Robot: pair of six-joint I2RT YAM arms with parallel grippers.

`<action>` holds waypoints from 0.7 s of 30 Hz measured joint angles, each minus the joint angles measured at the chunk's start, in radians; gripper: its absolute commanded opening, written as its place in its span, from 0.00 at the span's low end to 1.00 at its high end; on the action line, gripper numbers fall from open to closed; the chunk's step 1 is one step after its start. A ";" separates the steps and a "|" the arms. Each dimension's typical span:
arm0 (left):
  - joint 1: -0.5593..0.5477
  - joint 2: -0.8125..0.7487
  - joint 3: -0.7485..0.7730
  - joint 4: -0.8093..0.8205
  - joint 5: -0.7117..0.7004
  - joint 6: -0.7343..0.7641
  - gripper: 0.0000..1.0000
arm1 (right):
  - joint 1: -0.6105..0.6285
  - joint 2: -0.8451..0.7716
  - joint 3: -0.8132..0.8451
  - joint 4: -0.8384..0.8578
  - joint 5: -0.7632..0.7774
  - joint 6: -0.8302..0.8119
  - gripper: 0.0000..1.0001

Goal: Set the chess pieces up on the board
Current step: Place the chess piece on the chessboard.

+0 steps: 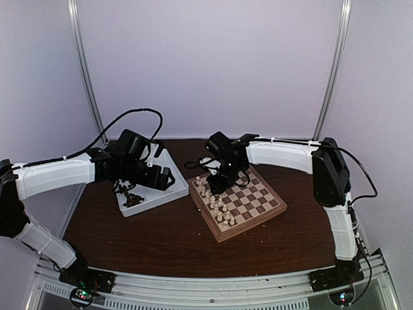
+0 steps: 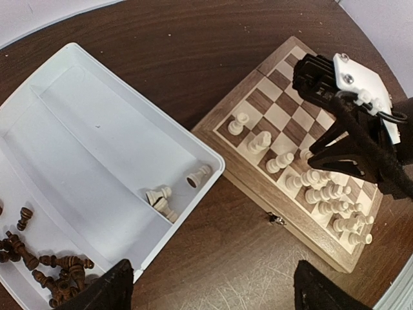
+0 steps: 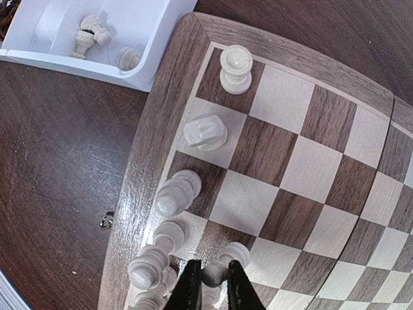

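The right gripper (image 3: 213, 274) pinches 1 cream pawn (image 3: 221, 266), apparently seating it in row 2 by the board's (image 3: 139, 194) left edge. The left gripper (image 2: 213, 287) hovers spread wide over the tray (image 2: 97, 129), ready for dark pieces (image 2: 58, 274).

No legible text

No lettering, brand, number or sign can be read in any of the three views. The board (image 3: 303, 168), the white tray (image 2: 97, 129) and the table (image 1: 161, 239) show only plain surfaces.
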 measured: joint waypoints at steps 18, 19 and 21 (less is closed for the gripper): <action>0.000 0.000 0.000 0.000 0.005 0.000 0.86 | -0.005 0.006 0.001 -0.014 -0.032 0.005 0.13; 0.000 0.000 0.000 0.000 0.006 0.000 0.86 | -0.005 0.007 0.001 -0.014 -0.033 0.005 0.13; 0.000 0.000 0.000 0.000 0.006 0.000 0.86 | -0.005 0.011 0.001 -0.013 -0.036 0.005 0.13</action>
